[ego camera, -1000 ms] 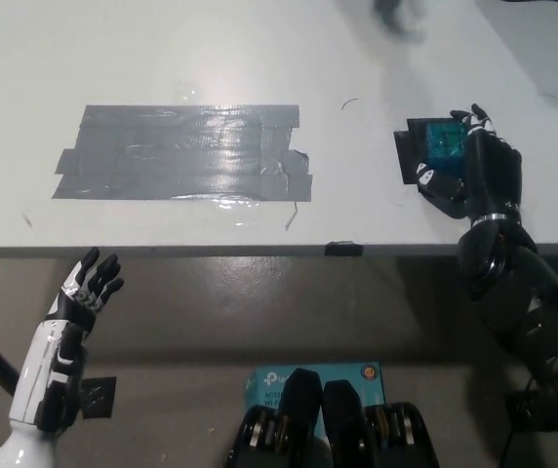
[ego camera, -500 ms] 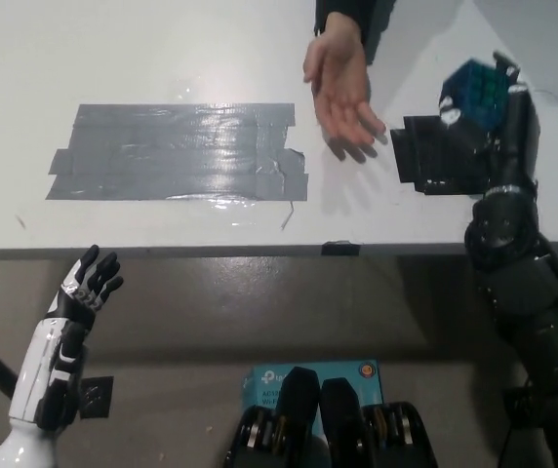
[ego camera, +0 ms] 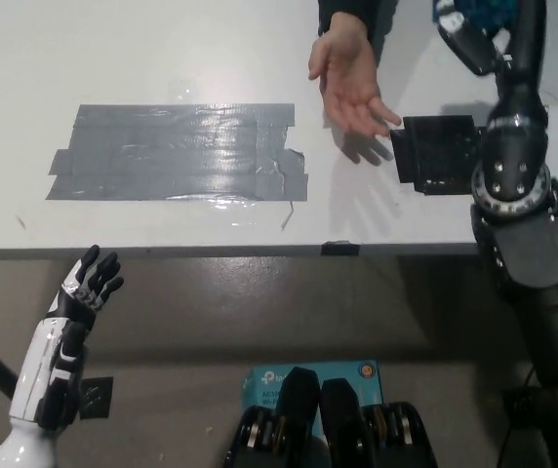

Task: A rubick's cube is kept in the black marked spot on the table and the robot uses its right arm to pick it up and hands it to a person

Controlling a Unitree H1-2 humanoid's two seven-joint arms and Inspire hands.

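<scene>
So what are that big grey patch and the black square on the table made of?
The grey patch looks like overlapped strips of duct tape: glossy, wrinkled, with ragged ends. The black square seems to be tape too, darker with a faint sheen, though that is less certain. Both lie flat on the matte white table.

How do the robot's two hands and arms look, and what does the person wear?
The left hand has black fingers on a white forearm with black panels. The right hand and its arm are mostly black, with a round, bolted joint. The person's hand leaves a dark sleeve.
</scene>
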